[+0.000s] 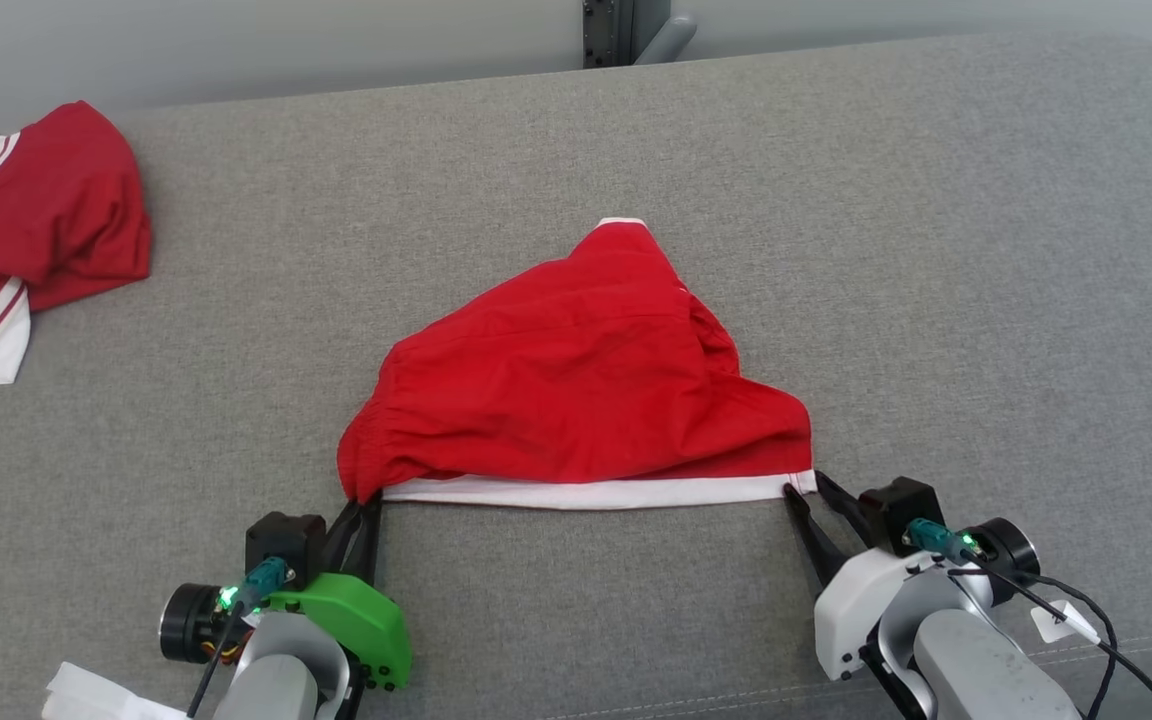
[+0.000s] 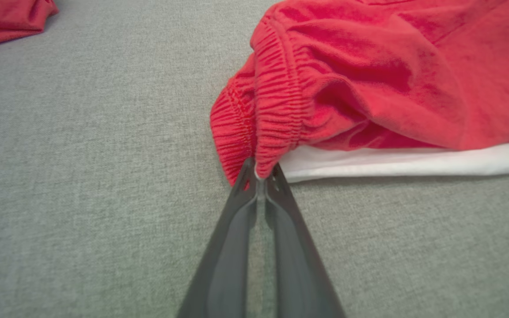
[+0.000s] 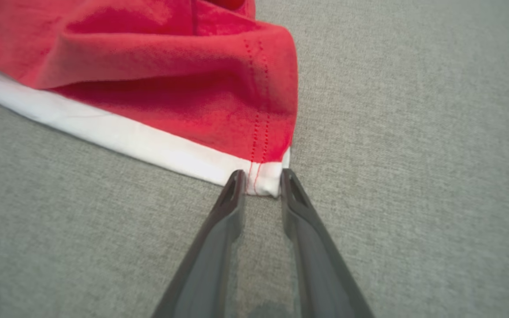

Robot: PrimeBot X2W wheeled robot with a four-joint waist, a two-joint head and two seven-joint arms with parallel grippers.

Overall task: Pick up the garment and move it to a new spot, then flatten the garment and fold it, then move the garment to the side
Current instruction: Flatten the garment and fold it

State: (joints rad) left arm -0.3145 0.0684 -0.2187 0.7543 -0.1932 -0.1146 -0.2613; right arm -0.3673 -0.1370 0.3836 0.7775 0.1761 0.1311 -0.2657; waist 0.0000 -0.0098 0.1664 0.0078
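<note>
Red garment | left tool pinches waistband | right tool straddles hem corner

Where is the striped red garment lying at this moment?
In the head view, the striped red garment lies crumpled at the far left of the grey surface, apart from the red shorts in the middle.
</note>
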